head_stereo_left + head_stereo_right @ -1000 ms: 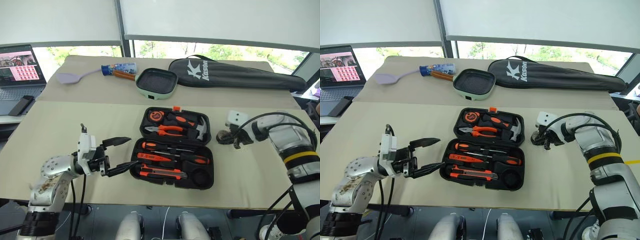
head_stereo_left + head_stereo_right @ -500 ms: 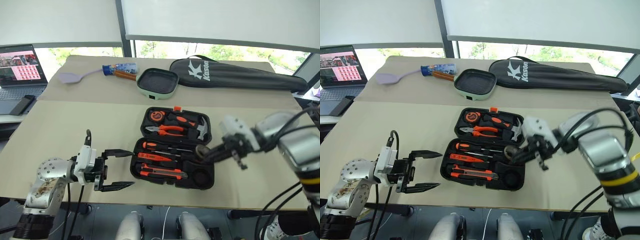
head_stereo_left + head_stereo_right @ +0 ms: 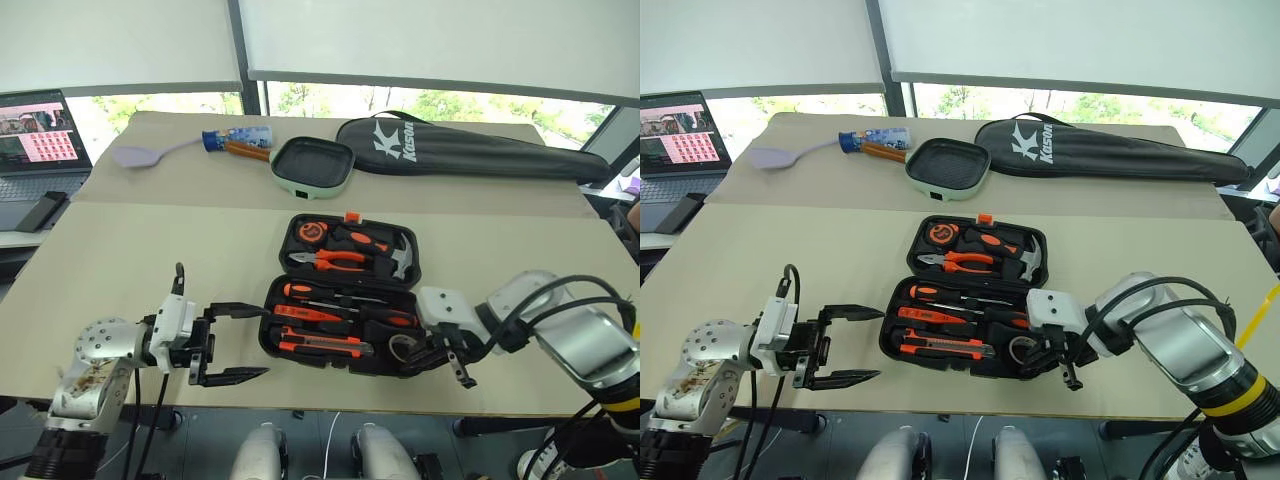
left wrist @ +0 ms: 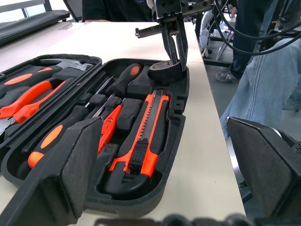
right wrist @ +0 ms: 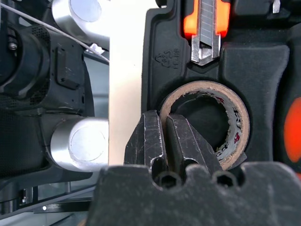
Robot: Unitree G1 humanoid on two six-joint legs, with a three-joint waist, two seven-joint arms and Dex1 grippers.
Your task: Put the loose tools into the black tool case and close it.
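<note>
**Over the case's near right corner: tape roll pinched, round recess right under it**

At the near right corner of the black tool case (image 3: 345, 320), the right gripper (image 3: 1032, 356) is clamped on the wall of the small dark tape roll (image 5: 207, 123), one finger outside the ring, one inside. Per the right wrist view, the roll lies flat, hole facing the cam, and sits over or already partly in the round recess at that corner; can't tell if it's fully seated. The key relation: roll and recess line up almost exactly, so what's left looks like a short drop & let go, no sideways travel.

Just beside the roll in the near half lies the utility knife (image 4: 143, 134), blade tip toward the roll, long axis running along the case's front edge. Behind it, parallel, the two long screwdrivers (image 3: 345, 305) sit in their slots. The far half holds pliers (image 3: 335, 260), hammer (image 3: 400, 258) & tape measure (image 3: 313, 231).

Left gripper (image 3: 228, 342) hangs off the case's left side with jaws spread wide, holding nothing, pointed across at the case. It's the nearer arm to the left edge, so prob. the one to help swing the lid shut; case is fully open, orange latch (image 3: 352, 216) at the far rim.

No loose tools seen on the table (image 3: 150, 260); small tester not clearly picked out.
</note>
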